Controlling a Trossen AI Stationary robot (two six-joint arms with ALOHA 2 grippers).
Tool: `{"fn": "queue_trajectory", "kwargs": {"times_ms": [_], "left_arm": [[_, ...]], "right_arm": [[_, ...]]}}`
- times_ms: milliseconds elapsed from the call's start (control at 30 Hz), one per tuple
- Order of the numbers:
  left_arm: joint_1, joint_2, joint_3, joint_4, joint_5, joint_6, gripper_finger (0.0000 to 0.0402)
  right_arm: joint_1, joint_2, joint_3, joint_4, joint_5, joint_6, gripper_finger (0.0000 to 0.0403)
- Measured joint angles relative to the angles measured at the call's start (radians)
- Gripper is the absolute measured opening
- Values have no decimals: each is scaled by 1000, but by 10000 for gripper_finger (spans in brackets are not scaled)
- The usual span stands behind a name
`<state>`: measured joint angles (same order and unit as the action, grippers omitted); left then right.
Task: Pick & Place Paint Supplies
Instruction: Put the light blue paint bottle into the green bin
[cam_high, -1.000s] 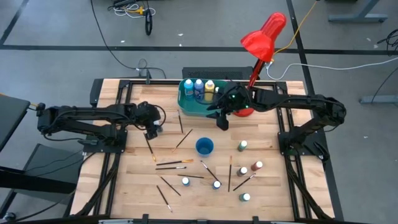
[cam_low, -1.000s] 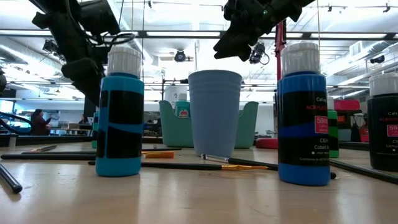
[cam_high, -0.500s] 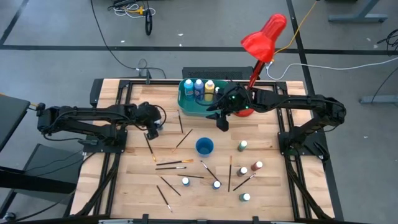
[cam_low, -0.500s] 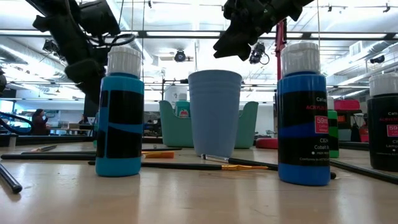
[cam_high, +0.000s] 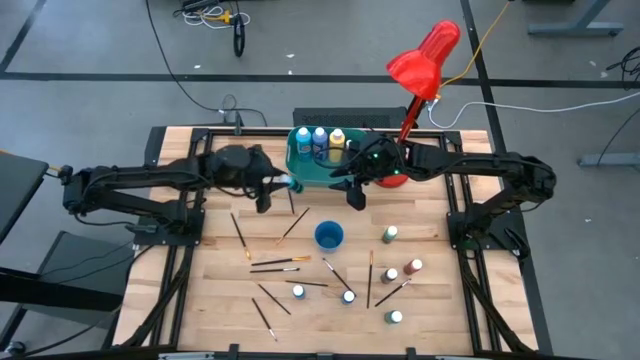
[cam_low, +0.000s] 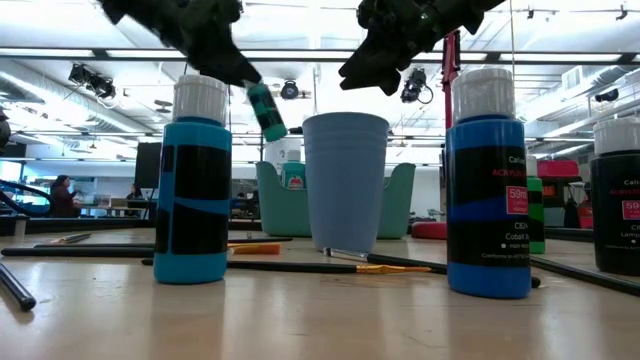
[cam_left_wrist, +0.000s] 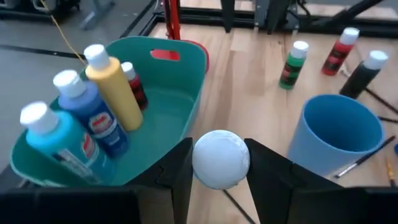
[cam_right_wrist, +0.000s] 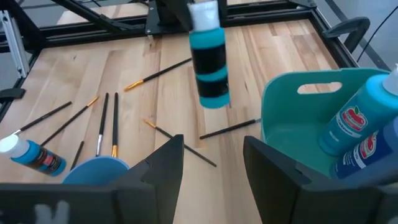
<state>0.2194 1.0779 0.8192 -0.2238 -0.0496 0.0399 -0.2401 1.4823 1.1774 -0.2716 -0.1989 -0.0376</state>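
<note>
My left gripper (cam_high: 270, 186) is shut on a teal paint bottle (cam_high: 287, 183) with a black band and a white cap, in the air just left of the teal tub (cam_high: 312, 172). The tub holds two blue bottles and a yellow bottle (cam_left_wrist: 115, 93). My right gripper (cam_high: 357, 198) hangs open above the table at the tub's right end, with nothing between its fingers (cam_right_wrist: 158, 165). Several more bottles (cam_high: 390, 233) stand on the wood, and several thin brushes (cam_high: 272, 264) lie flat on it, around a blue cup (cam_high: 329, 235). My left gripper pinches the teal bottle between its two fingers at the cap end (cam_left_wrist: 221, 158). The fingers come from the table's left, slanting down, and lie along the bottle. The bottle (cam_low: 266, 110) sticks out past the fingertips, tilted bottom-down and clear of the table.
A red desk lamp (cam_high: 425, 60) leans over the far edge right of centre, its base just right of the tub. The cup stands mid-table near the tub. A black metal frame runs along the table's edges. Bare wood lies between the left arm and the brushes.
My left gripper has risen from the table and swung toward the tub, tipping up from a steep downward slant. The teal bottle, which stood on the wood beside it, has come up with it and now hangs tilted in the air.
</note>
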Motion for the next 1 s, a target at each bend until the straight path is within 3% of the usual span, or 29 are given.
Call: {"fn": "queue_trajectory", "kwargs": {"times_ms": [233, 533, 700, 1000], "left_arm": [[61, 263, 135, 81, -105, 22, 133], [184, 595, 265, 75, -99, -37, 132], [225, 662, 273, 60, -97, -61, 137], [240, 656, 275, 6, -168, -26, 140]], "right_arm": [[0, 30, 2, 22, 0, -1, 167], [0, 50, 2, -119, 0, -2, 167], [0, 50, 2, -155, 0, -2, 167], [0, 50, 0, -146, 0, -1, 167]]}}
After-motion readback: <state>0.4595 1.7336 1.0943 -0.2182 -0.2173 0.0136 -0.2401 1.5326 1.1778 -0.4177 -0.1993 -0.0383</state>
